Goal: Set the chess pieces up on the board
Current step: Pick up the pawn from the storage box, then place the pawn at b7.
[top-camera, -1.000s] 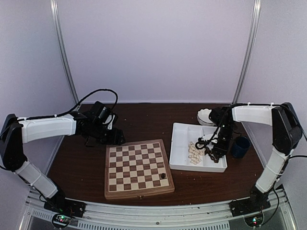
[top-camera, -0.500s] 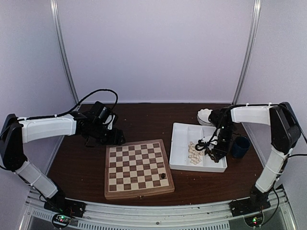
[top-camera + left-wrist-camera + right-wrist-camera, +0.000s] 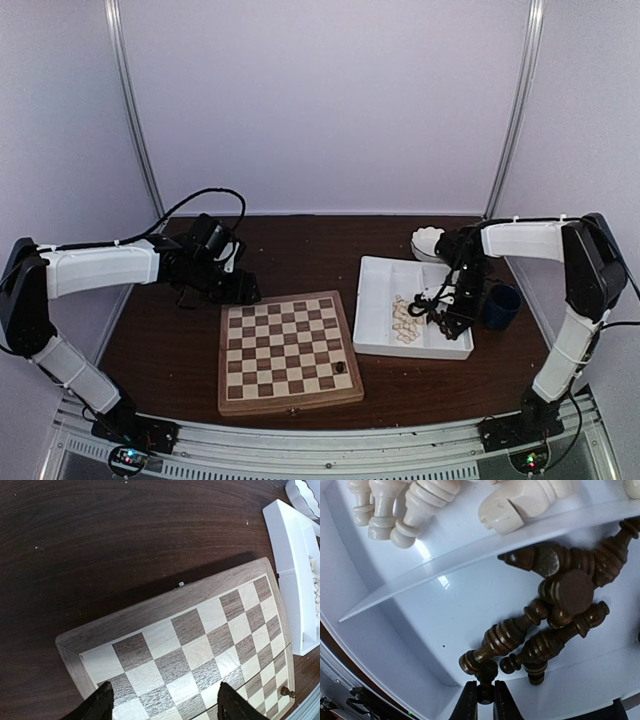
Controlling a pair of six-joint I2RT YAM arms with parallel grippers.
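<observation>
Top view: over the last second my right jaws have slid a touch toward 6 o'clock inside the white tray (image 3: 378,300), staying low over the dark chess pieces (image 3: 440,318) in its near right compartment. My left arm has not moved. I read that as a pick being settled, not yet a lift. The board (image 3: 288,352) lies at 9 o'clock from the tray and carries a single dark piece (image 3: 340,367) near its 5 o'clock corner, so nearly all of the set-up is still to do. The cream pieces (image 3: 405,320) lie in the tray's middle compartment.

Left wrist: my left jaws stand wide with nothing between them, hanging over the board's (image 3: 200,645) far edge by its clasp (image 3: 181,584). The lone dark piece (image 3: 286,691) shows at 4 o'clock, well apart from them.

Right wrist: my right jaws are drawn narrow and seem to pinch a dark piece (image 3: 486,675) at the bottom of the view, though only its end shows, so I am not sure of the hold. The rest of the dark heap (image 3: 560,605) lies just beyond at 1 o'clock, some of it touching the pinched one. The cream set (image 3: 420,500) lies past the divider (image 3: 470,550) at 11 o'clock
</observation>
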